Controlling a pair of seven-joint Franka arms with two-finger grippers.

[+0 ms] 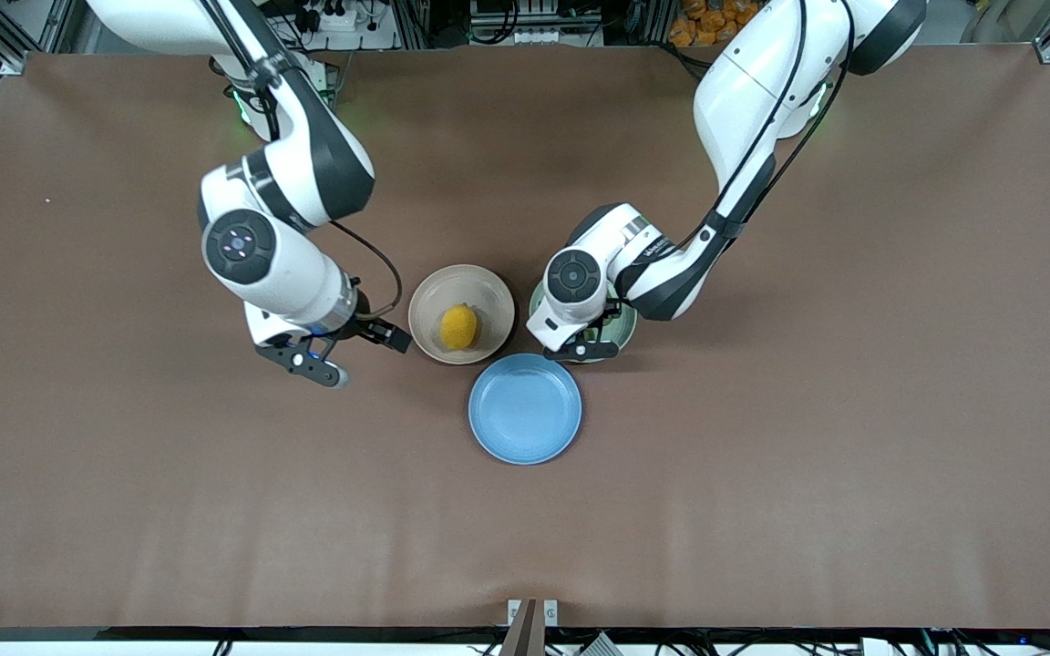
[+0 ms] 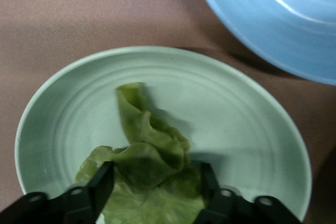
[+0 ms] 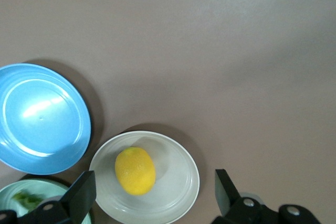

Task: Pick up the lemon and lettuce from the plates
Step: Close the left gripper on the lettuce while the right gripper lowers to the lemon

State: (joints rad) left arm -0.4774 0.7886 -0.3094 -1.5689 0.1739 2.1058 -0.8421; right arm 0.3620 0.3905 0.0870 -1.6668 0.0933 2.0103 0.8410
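**L gripper at lettuce, R gripper moving by lemon plate**

L gripper [image 2: 155, 195] is down in the mint plate [image 2: 252, 129], fingers [image 2: 102, 184] spread either side of the lettuce [image 2: 149, 161]; touching the leaf edges, but can't tell if actually clamped. Lettuce lies on mint plate, crumpled, stem end pointing away from the fingers. R gripper [image 1: 343, 351] moves w/ jaws apart, nothing in them, over bare table [image 1: 124, 474] just beside the beige plate [image 1: 434, 301], toward the R arm's end. Lemon [image 1: 458, 326] sits on beige plate, untouched. Blue plate [image 1: 525, 408] is nearer front cam, betw. the two plates, touching or nearly touching both.
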